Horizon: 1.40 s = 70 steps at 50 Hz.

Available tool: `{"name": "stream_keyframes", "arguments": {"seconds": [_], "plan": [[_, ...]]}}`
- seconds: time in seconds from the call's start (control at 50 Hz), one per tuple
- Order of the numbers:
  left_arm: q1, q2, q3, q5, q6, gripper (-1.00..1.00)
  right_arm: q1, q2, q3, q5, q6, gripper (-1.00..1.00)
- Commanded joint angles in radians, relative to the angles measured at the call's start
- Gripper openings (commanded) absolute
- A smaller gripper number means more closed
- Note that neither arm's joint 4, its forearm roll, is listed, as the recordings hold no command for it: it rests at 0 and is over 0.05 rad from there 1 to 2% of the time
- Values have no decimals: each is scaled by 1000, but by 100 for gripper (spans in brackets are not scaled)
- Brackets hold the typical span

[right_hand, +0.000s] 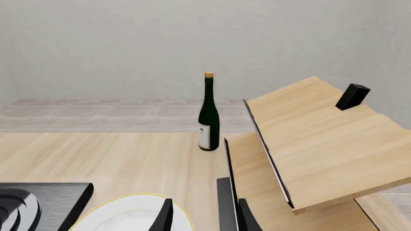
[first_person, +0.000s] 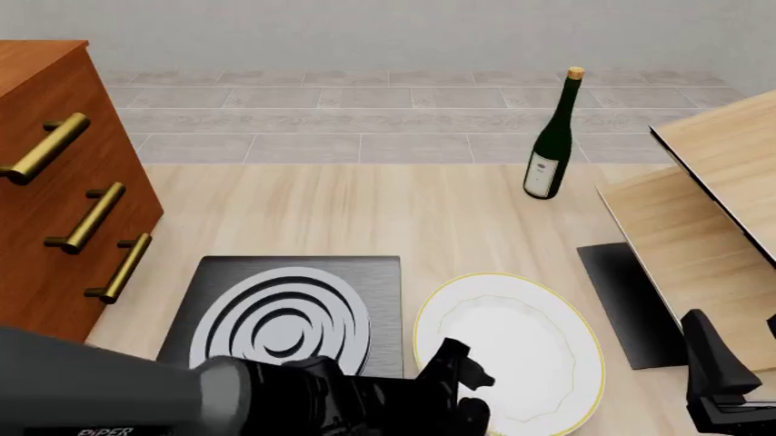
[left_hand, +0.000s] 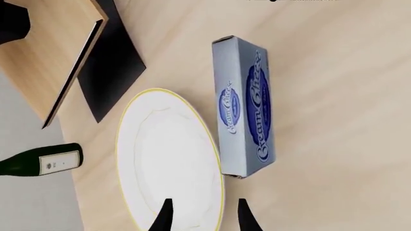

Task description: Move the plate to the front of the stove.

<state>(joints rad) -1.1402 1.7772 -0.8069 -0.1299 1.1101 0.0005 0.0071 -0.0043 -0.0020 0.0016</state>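
The white plate (first_person: 510,350) with its yellow-gold rim lies flat on the table, just right of the black stove (first_person: 285,313) with silver burner rings. My left gripper (left_hand: 204,221) is open, and the plate's (left_hand: 170,163) near rim runs between its two fingertips. In the front view the left gripper (first_person: 467,368) reaches over the plate's left edge. My right gripper (right_hand: 205,219) is open and holds nothing. It hovers right of the plate (right_hand: 128,214), near the table's right front (first_person: 715,377).
A blue cream cheese box (left_hand: 247,108) lies close beside the plate. A green wine bottle (first_person: 552,136) stands at the back right. A tilted wooden shelf (first_person: 715,209) and a plain black mat (first_person: 624,300) are at the right, and a brown drawer cabinet (first_person: 61,182) at the left.
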Motion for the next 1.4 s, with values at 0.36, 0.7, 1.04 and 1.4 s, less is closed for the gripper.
{"name": "stream_keyframes", "arguments": {"seconds": [0.36, 0.7, 1.04, 1.4], "plan": [[23, 70, -18, -40, 7, 100, -1, 0, 0, 0, 0, 100], [27, 100, -35, -49, 8, 100, -1, 0, 0, 0, 0, 100], [33, 115, -43, -54, 10, 100, -1, 0, 0, 0, 0, 100], [47, 120, -45, -61, 11, 100, -1, 0, 0, 0, 0, 100]]}}
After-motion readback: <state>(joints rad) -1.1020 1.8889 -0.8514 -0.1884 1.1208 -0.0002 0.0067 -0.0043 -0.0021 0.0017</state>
